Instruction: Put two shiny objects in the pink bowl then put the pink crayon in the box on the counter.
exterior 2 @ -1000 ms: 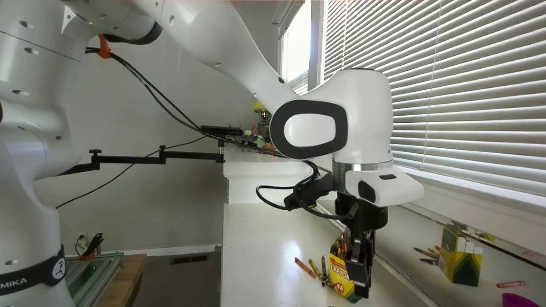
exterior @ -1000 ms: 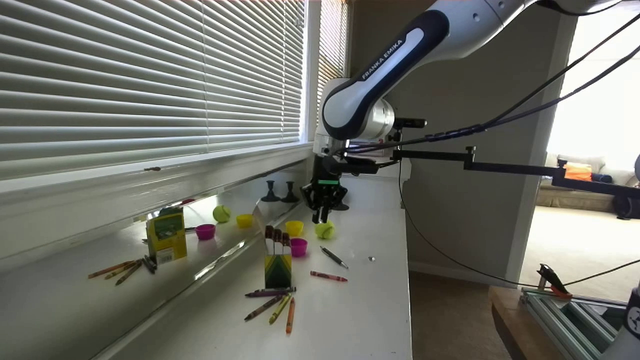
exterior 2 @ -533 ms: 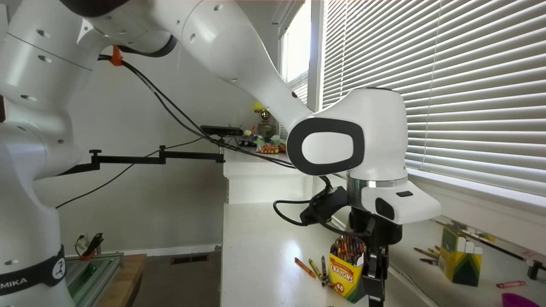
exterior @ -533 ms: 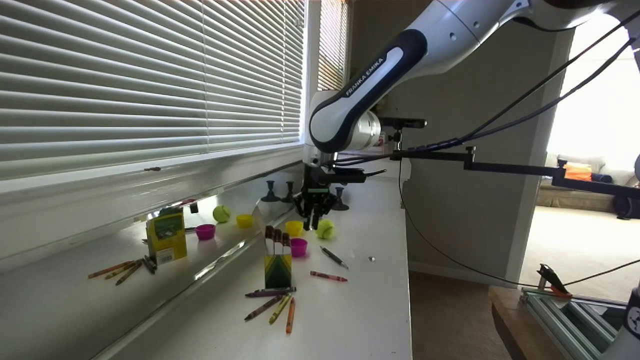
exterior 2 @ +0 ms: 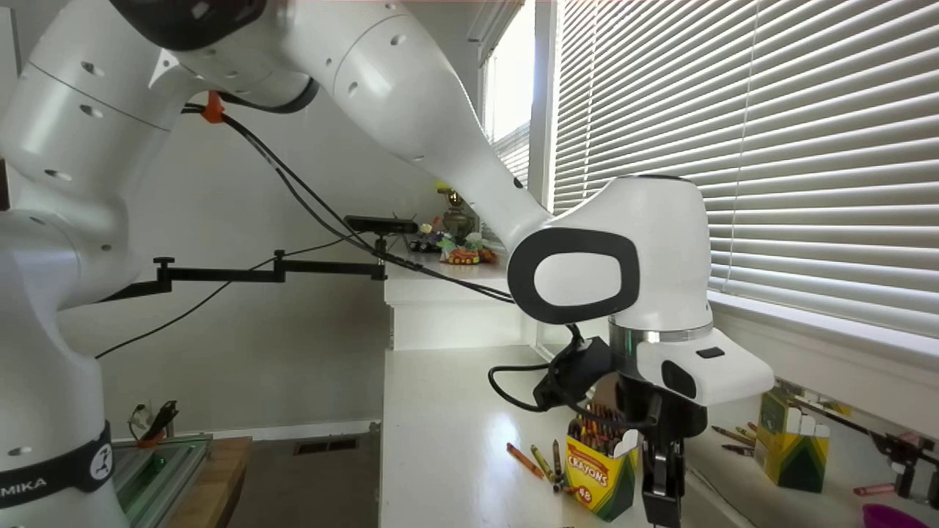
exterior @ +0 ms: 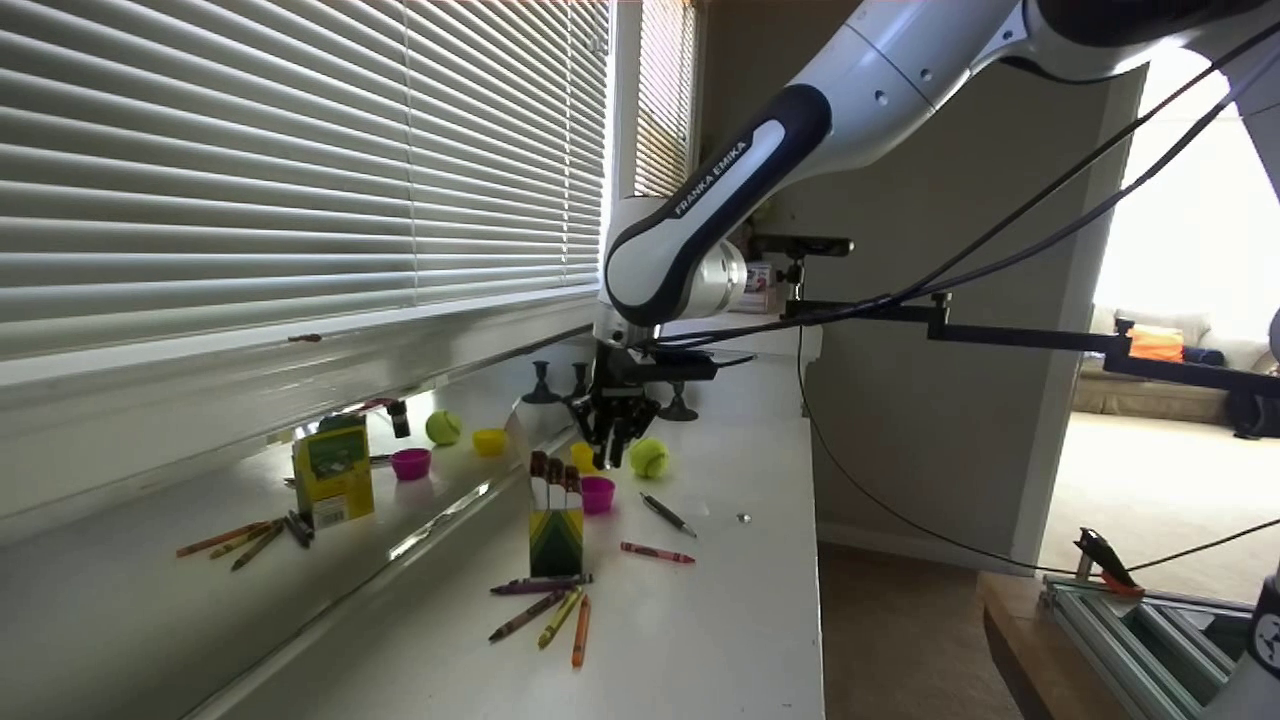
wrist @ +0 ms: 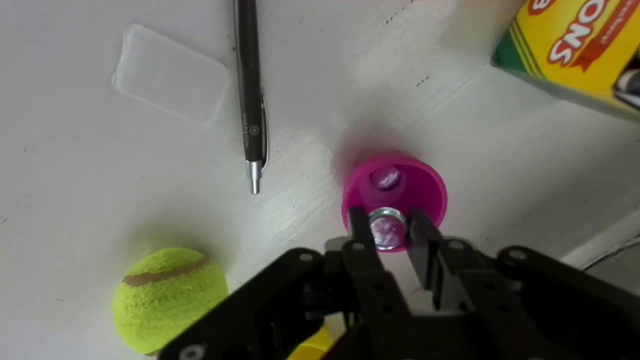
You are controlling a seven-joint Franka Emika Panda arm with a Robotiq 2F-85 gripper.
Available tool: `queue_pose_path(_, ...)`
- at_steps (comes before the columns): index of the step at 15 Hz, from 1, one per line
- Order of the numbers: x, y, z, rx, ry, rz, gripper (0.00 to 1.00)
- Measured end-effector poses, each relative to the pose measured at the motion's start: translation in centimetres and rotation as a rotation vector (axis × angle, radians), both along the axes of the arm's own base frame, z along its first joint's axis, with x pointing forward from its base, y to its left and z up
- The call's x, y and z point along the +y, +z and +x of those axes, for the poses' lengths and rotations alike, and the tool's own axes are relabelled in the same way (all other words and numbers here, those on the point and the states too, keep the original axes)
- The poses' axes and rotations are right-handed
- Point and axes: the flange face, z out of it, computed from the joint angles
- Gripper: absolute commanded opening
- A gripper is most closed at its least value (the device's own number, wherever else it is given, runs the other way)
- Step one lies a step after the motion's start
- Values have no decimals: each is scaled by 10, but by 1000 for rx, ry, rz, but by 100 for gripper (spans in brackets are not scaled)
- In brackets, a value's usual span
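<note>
My gripper (wrist: 388,225) is shut on a round, silvery shiny object (wrist: 389,232), over the near part of the pink bowl (wrist: 434,192) in the wrist view. Inside the bowl a bright patch (wrist: 386,178) shows; whether it is an object or a reflection I cannot tell. Another small shiny object (exterior: 743,518) lies near the counter's edge in an exterior view. There, too, the pink crayon (exterior: 657,552) rests flat on the counter. The box (exterior: 556,540), a yellow-green carton full of crayons, stands upright in front of the bowl; in an exterior view my gripper (exterior 2: 664,519) hangs beside it.
A pen (wrist: 250,90) and a clear plastic piece (wrist: 170,75) lie near the bowl. Close by are a tennis ball (wrist: 170,297) and a yellow cup (wrist: 312,345). Several loose crayons (exterior: 558,618) lie by the carton. A mirrored strip (exterior: 200,600) runs below the window.
The gripper has come down and shifted toward the window side, ending close to the pink bowl and now partly covering the yellow cup. The things on the counter have stayed put.
</note>
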Motion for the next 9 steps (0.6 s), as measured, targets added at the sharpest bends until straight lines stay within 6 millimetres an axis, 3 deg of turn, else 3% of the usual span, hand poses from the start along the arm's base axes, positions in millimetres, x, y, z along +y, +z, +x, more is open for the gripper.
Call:
queue_pose_path(2, 0, -3, 3, -11, 3, -7, 6)
queue_pose_path(3, 1, -5, 4, -15, 5, -9, 48)
queue_pose_path(4, 2, -7, 5, -17, 7, -10, 49)
queue_pose_path(9, 5, -13, 8, -20, 20, -12, 83)
